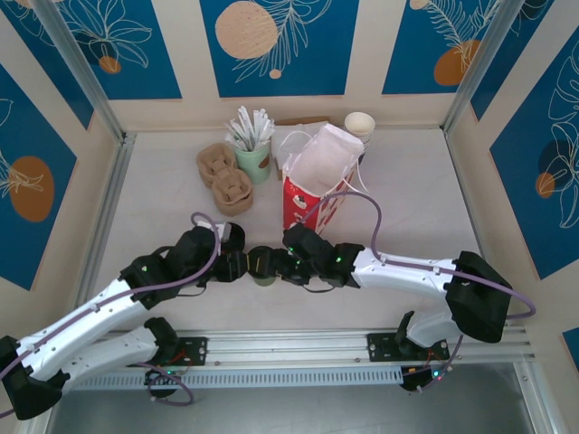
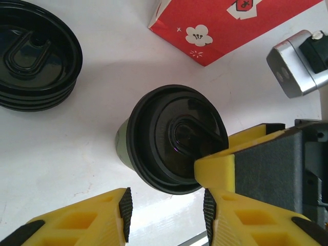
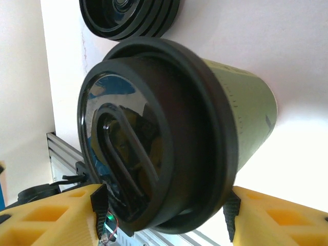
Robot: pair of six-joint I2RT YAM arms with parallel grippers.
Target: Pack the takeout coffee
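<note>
Coffee cup [image 1: 263, 271] stood upright on table [image 1: 407, 181], near-edge centre. Right gripper [image 1: 282, 267] at its 3 o'clock, fingers [image 3: 266, 215] flanking lid rim; I couldn't tell if clenched. Left gripper [image 1: 237, 265] at 9, jaws part open, empty. Bag [image 1: 317, 181] at 1 o'clock (tall, flimsy). Risks I judged: rim-only hold popping lid, cup dropping; grippers clashing.

Top view: the takeout coffee [image 1: 263, 267] sits lower centre, the bag [image 1: 318, 176] behind it, the lid stack [image 1: 232, 237] at its upper left
</note>
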